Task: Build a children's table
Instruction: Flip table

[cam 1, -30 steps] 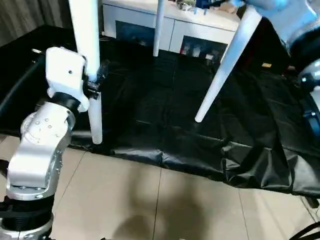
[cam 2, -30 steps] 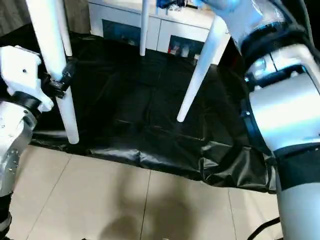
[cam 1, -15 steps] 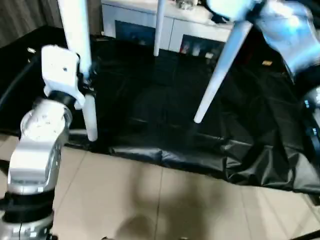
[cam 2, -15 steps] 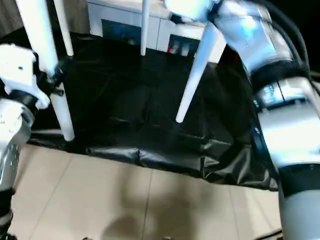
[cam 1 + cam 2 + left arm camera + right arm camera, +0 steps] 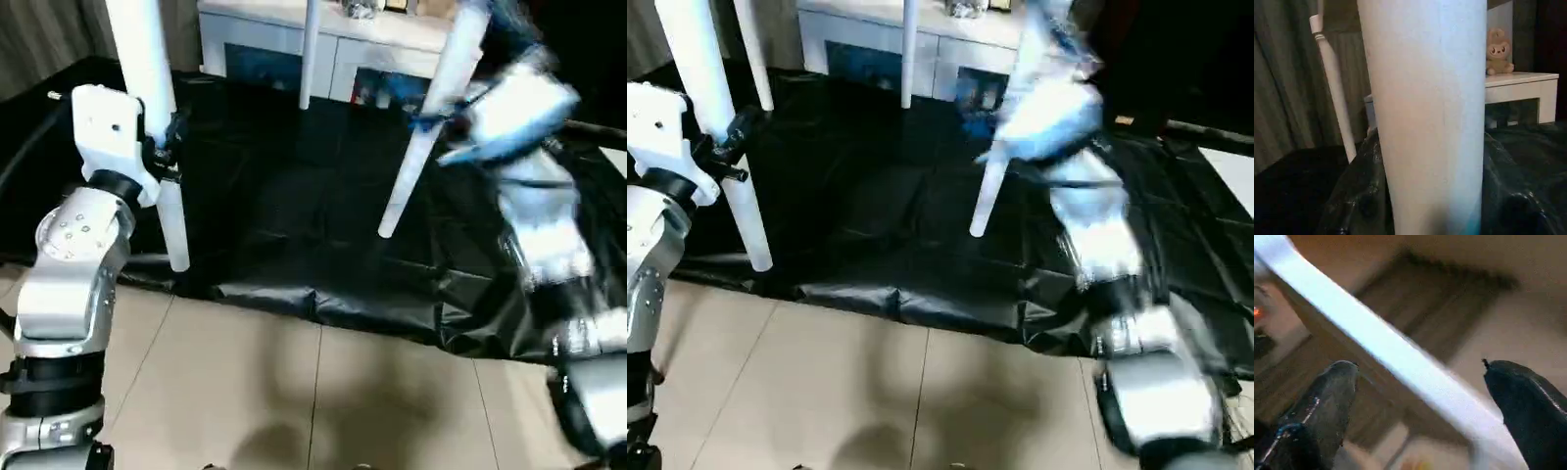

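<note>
The children's table stands with its white tube legs pointing down onto the black sheet; its top is mostly out of view above. My left gripper (image 5: 168, 149) is shut on the near left leg (image 5: 147, 69) about halfway up, and that leg (image 5: 1430, 122) stands close in front of the left wrist camera. The near right leg (image 5: 423, 137) slants down to the sheet. My right gripper (image 5: 1415, 396) is open, its fingers (image 5: 1327, 401) wide apart with the table top's white edge showing between them, beyond the fingers. Two far legs (image 5: 310, 54) (image 5: 752, 59) stand behind.
A crumpled black sheet (image 5: 294, 215) covers the floor under the table, ending at light tiles (image 5: 294, 392) near me. A white cabinet with glass doors (image 5: 265, 39) stands behind, with a plush toy (image 5: 1500, 51) on it. My silver right forearm (image 5: 549, 245) hangs at the right.
My right gripper has opened and let go of the near right leg, and that arm has moved sideways near the picture's top. My left gripper keeps its hold.
</note>
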